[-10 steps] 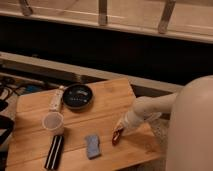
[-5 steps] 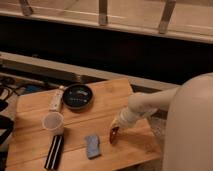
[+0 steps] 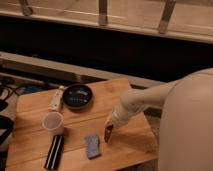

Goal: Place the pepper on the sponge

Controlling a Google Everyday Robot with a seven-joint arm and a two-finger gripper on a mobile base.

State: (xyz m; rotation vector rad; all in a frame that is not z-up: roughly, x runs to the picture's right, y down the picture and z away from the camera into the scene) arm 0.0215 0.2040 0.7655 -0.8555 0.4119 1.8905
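We see a wooden table [image 3: 35, 106] with a round black dish [image 3: 77, 96] near its far edge and a slim white object [image 3: 56, 98] lying just beside the dish on its left. Nearer to us a pale round cup [image 3: 53, 122] stands upright, and a black-and-white striped bar [image 3: 54, 151] lies just in front of it, by the table's front edge. Dark cables [image 3: 12, 90] trail beyond the table's left side. Behind it we make out a dark wall topped by a light ledge with metal posts [image 3: 103, 12]. The gripper [image 3: 108, 131] hangs over the table's right part.

single view | high, close | looking down at table [image 3: 35, 106] | pincer [image 3: 108, 130] mid-frame
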